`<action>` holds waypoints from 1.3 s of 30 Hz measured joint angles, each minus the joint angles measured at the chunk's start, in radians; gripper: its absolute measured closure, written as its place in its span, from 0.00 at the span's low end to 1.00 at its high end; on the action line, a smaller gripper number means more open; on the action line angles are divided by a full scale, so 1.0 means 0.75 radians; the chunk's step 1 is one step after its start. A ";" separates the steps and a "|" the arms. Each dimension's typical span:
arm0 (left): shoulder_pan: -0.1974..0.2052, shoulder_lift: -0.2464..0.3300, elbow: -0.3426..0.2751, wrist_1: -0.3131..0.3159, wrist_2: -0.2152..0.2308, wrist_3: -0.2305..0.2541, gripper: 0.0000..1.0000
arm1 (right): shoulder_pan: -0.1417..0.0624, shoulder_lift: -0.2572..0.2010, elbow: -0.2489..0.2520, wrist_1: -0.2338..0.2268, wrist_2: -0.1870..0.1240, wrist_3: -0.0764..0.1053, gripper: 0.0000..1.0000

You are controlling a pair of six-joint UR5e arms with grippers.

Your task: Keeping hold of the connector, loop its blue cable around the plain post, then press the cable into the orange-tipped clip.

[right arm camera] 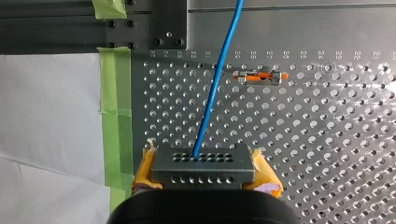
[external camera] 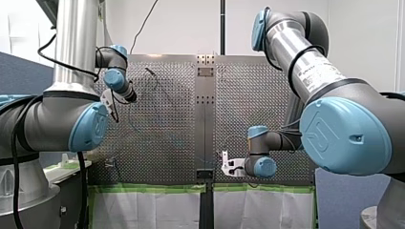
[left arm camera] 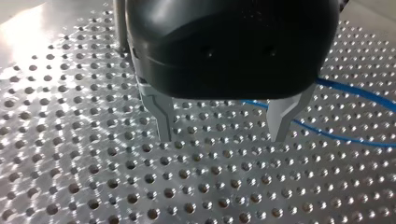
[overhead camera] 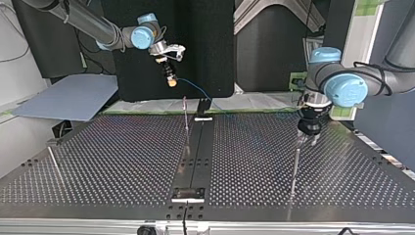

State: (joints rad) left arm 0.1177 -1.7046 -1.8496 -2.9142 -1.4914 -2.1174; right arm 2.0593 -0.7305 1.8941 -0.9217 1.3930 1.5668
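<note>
We record the perforated table (overhead camera: 254,161) as the largest item, with a dark centre rail (overhead camera: 195,147) down its middle and green tape (right arm camera: 112,93) along one edge. My right arm (overhead camera: 93,27) enters at the top view's left and holds my right gripper (right arm camera: 204,176) well above the table's far edge. Its yellow pads (right arm camera: 145,170) are clamped on both ends of the grey connector (right arm camera: 203,163), which is held off the surface. My left arm (overhead camera: 386,73) enters at the top view's right. My left gripper (left arm camera: 222,138) hangs just above the table, its metal fingers (left arm camera: 163,116) spread wide with nothing between them. A thin metal post (overhead camera: 295,166) stands just beside it. The blue cable (right arm camera: 219,79) leaves the connector's row of holes and runs off over the table, passing beside the orange-tipped clip (right arm camera: 260,76) and not seated in it. In the left wrist view a stretch of cable lies behind the fingers. We cannot tell whether the cable goes round the post.
</note>
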 joint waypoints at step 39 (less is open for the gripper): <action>0.030 0.169 -0.081 -0.081 0.110 0.009 0.02 | 0.011 0.000 0.000 0.003 0.000 -0.002 0.89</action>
State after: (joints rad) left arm 0.1402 -1.5781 -1.9100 -2.9746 -1.4088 -2.1108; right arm 2.0675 -0.7302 1.8943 -0.9191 1.3930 1.5652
